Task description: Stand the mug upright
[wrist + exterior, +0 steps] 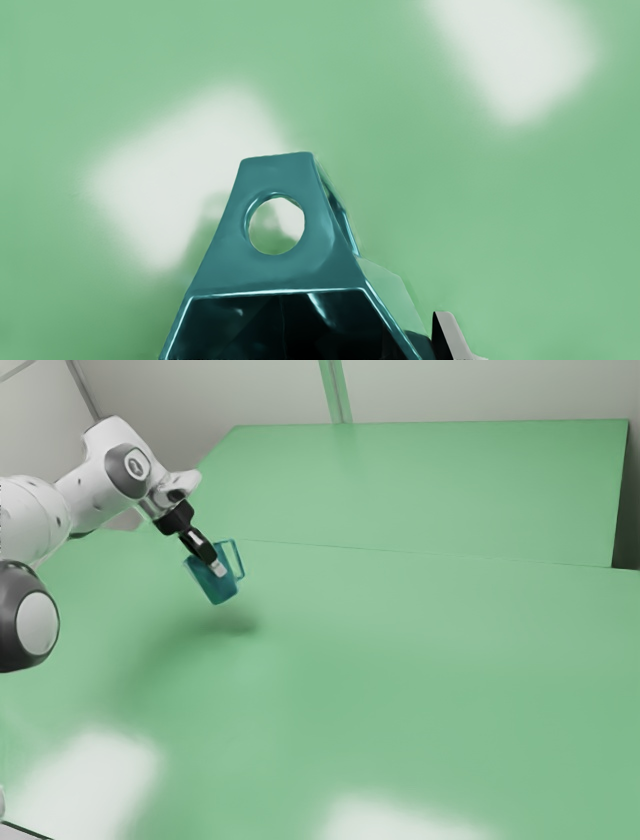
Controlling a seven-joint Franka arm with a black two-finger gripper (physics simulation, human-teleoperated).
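Half done, perhaps: gripping the mug (213,584) in the hand (217,568), tilted above the table (380,680) (not upright); left: level, lower, release.

Mug (218,591): plain teal, near-black inside, pale glossy edges. Surface (400,690): green, blurry whitish patches. Arm (88,492): white, dark grey joint rings. Gripper (219,569): black, light grey tips. Wall (480,390): pale grey, green stripe.

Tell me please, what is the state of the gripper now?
Gripper: closed on the mug, holding it tilted above the table.
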